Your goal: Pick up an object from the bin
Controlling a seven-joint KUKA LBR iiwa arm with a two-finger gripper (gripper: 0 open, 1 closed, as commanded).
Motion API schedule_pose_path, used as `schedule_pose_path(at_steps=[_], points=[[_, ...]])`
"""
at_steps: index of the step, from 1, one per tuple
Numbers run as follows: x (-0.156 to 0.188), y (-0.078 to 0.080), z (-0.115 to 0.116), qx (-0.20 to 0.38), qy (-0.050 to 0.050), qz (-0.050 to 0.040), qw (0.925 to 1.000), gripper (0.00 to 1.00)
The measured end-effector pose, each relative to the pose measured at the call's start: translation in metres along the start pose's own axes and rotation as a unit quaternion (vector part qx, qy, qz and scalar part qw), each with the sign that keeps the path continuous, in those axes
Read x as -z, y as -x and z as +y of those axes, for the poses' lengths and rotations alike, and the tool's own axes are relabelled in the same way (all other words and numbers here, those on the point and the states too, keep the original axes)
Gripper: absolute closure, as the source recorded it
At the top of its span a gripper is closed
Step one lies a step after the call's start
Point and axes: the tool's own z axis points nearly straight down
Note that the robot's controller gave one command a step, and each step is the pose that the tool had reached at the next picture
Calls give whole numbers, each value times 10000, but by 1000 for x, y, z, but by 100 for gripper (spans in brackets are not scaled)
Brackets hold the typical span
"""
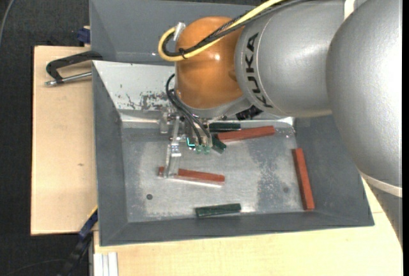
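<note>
Grey sheet metal, scuffed and speckled, made the floor of the bin, and on its left-middle part lay a flat red-brown stick, roughly level across the view, with a paler edge along its lower side. It looked light, stiff and smooth-faced, likely to slide or pivot if nipped at one tip. A hold across its narrow width, nearer the middle, seemed the safer choice. The gripper hung over the stick's left end, close to it or touching it, and whether it stood apart or together I could not tell. Further out lay a second red-brown stick just below the wrist, a third red-brown stick by the right wall, and a dark green stick along the near wall
</note>
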Motion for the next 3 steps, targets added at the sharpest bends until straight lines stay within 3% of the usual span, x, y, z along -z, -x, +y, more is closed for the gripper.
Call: schedule_pose_path(at_steps=[1, 2, 3], points=[[-90, 0, -47, -420, -11, 0, 9991, 0], [-86, 2, -44, -407, 11, -41, 9992, 100], [72, -4, -54, 813, 8, -106, 9966, 100]])
